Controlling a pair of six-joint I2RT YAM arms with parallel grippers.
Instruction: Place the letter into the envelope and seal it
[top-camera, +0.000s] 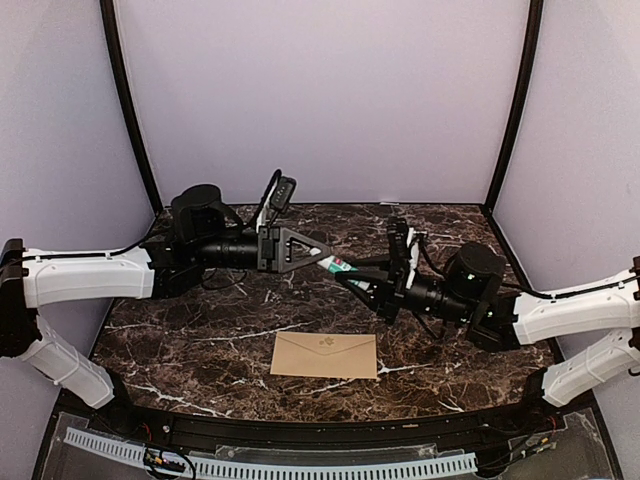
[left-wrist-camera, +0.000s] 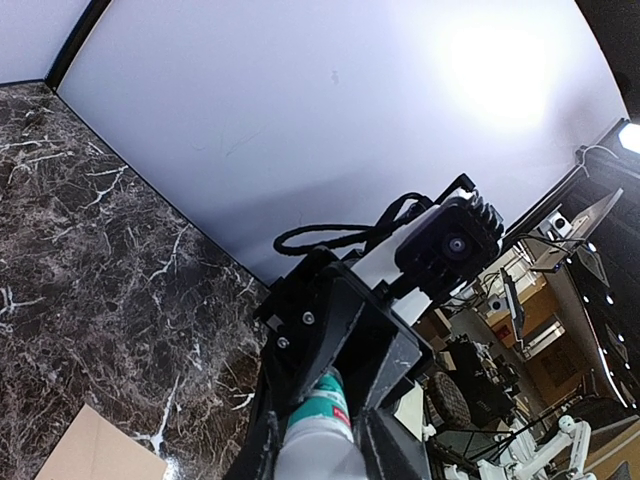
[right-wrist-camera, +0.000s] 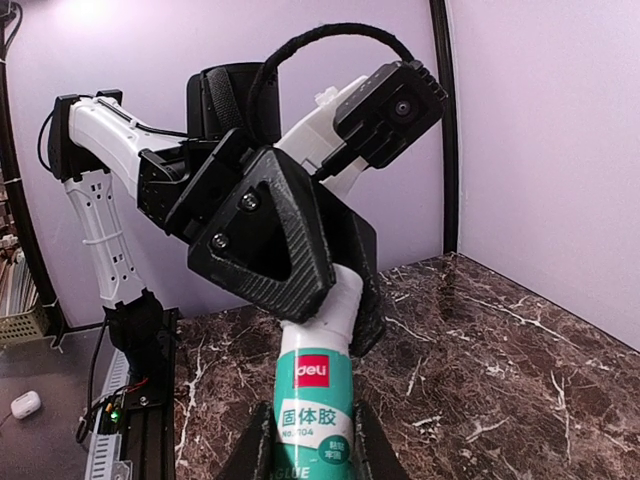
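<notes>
The brown envelope (top-camera: 325, 356) lies flat on the marble table near the front edge, flap side up; one corner of the envelope (left-wrist-camera: 95, 452) shows in the left wrist view. The letter is out of view. Above the table's middle, a green and white glue stick (top-camera: 336, 264) hangs between both arms. My left gripper (top-camera: 322, 258) is part open around its white cap (right-wrist-camera: 335, 300). My right gripper (right-wrist-camera: 312, 450) is shut on the green body of the glue stick (right-wrist-camera: 313, 395). In the left wrist view, my left gripper (left-wrist-camera: 315, 450) is around the white end of the glue stick (left-wrist-camera: 322, 415).
The dark marble table (top-camera: 200, 340) is walled by lilac panels at the back and sides. A black rail and a white cable chain (top-camera: 280, 465) run along the near edge. Both arms reach in low from the sides, well above the envelope.
</notes>
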